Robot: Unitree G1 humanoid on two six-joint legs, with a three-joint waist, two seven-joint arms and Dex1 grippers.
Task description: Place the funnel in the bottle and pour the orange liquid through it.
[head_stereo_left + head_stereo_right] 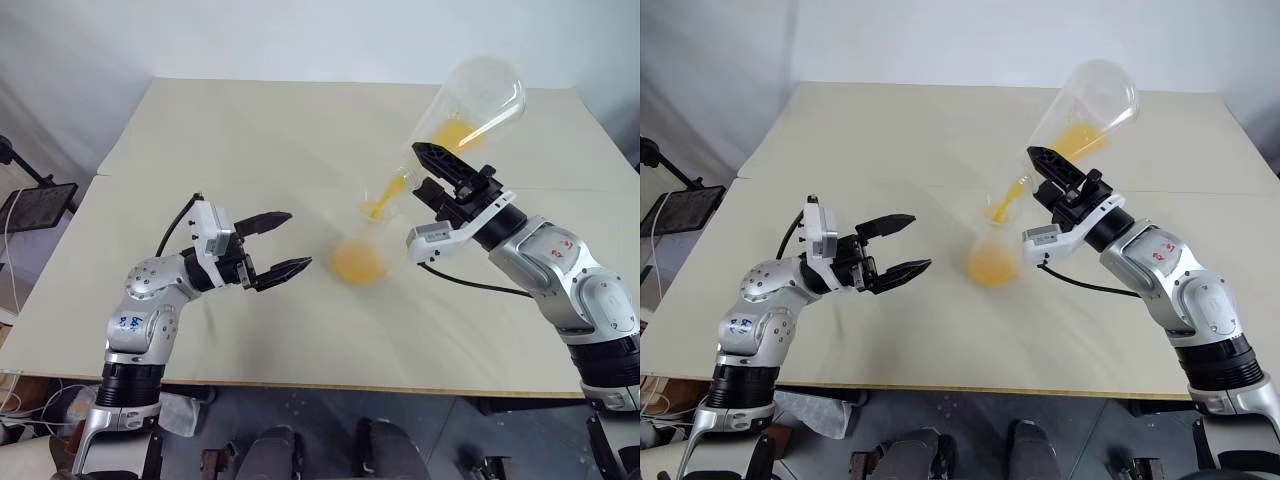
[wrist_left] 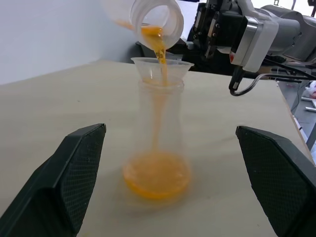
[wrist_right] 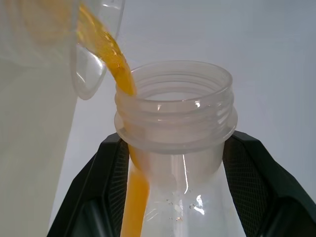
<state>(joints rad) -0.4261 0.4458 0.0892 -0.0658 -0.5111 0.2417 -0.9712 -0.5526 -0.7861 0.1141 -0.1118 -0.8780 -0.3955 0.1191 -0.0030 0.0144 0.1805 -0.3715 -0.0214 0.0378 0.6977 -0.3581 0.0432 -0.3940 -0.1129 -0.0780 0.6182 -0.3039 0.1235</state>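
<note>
The clear bottle (image 1: 358,250) stands upright on the table with the small clear funnel (image 2: 162,66) seated in its neck. A pool of orange liquid (image 2: 156,177) lies in its base. My right gripper (image 1: 440,178) is shut on the neck of a larger clear flask (image 1: 472,100), tilted mouth-down over the funnel. A thin orange stream (image 2: 159,47) runs from the flask mouth through the funnel into the bottle. More orange liquid rests inside the tilted flask. To the bottle's left, my left gripper (image 1: 284,243) hangs open, apart from the bottle and pointing at it.
The beige table (image 1: 250,140) stretches far behind and to both sides of the bottle. A dark stand (image 1: 35,200) sits off the table's left edge. A black cable (image 1: 470,283) trails below the right wrist.
</note>
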